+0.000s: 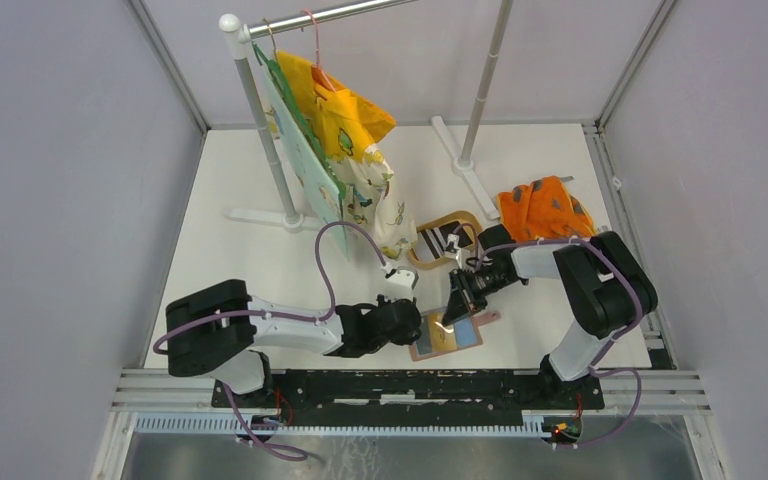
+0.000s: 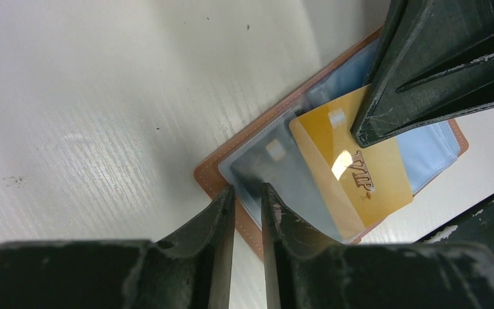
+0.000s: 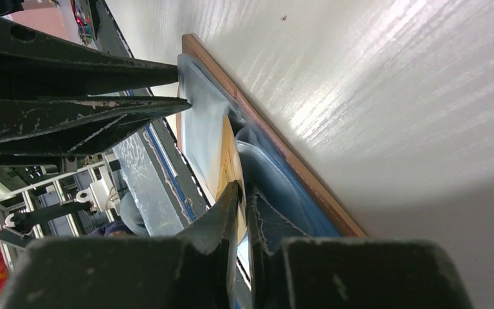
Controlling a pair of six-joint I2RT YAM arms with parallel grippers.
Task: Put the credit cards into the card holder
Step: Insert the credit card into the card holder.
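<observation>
White tabletop (image 1: 260, 262), card holder (image 1: 465, 335) open, long axis crosswise, gold card (image 2: 334, 187) across it

One card holder (image 1: 438, 345), near centre, containing two credit cards: one gold card (image 2: 354, 174) and one dark card (image 2: 264, 168). One tan dish (image 1: 450, 213) and one orange cloth (image 1: 545, 208), farther right. One clothes rack (image 1: 260, 110), at the back, left of centre. Two grippers: left gripper (image 2: 247, 193), right gripper (image 3: 243, 190).
</observation>
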